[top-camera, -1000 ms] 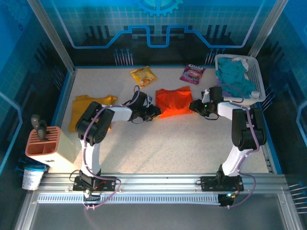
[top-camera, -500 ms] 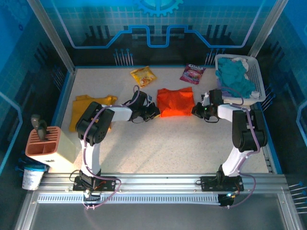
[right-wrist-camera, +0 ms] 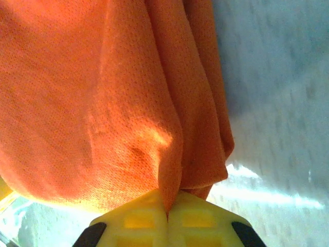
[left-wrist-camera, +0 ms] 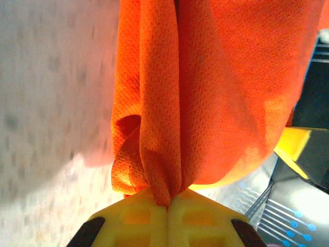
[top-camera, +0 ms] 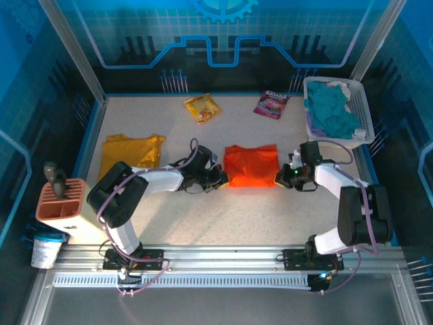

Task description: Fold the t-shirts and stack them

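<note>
holding the orange t-shirt (top-camera: 252, 164) by its two sides, we are in the folding step: left gripper (top-camera: 219, 178) and right gripper (top-camera: 280, 177) both pinch its cloth, in the middle of the table (top-camera: 237, 217). next, we think, both must open and release it in place.

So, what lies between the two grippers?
The folded orange t-shirt, pinched at each side by the left gripper and right gripper, in the top view.

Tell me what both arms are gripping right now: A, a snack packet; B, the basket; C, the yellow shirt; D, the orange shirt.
D: the orange shirt is pinched between shut jaws at its left and right edges, and both wrist views show orange fabric clamped.
</note>
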`<state>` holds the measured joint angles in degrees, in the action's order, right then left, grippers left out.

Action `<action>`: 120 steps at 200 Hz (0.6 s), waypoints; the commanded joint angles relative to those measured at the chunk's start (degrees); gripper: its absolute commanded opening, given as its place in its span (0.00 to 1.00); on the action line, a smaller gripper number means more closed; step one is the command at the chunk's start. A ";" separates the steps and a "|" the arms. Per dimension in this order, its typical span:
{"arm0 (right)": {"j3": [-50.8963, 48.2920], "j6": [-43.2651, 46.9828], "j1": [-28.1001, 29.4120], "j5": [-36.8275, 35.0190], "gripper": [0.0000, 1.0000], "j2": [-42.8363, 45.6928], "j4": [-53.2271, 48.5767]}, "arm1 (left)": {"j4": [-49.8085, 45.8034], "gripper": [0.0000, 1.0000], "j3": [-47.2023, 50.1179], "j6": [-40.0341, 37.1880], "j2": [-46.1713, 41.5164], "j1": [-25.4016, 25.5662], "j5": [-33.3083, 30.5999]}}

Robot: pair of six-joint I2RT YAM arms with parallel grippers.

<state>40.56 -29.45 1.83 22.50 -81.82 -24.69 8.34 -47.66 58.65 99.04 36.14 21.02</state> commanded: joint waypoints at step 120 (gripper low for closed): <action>-1.59 -2.18 5.70 -12.55 0.64 23.10 -19.31 | -24.87 0.53 3.35 -3.85 -22.77 5.12 -8.19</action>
<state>32.88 -34.17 7.11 16.08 -59.70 -42.24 -6.37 -37.63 65.01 80.73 45.04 13.72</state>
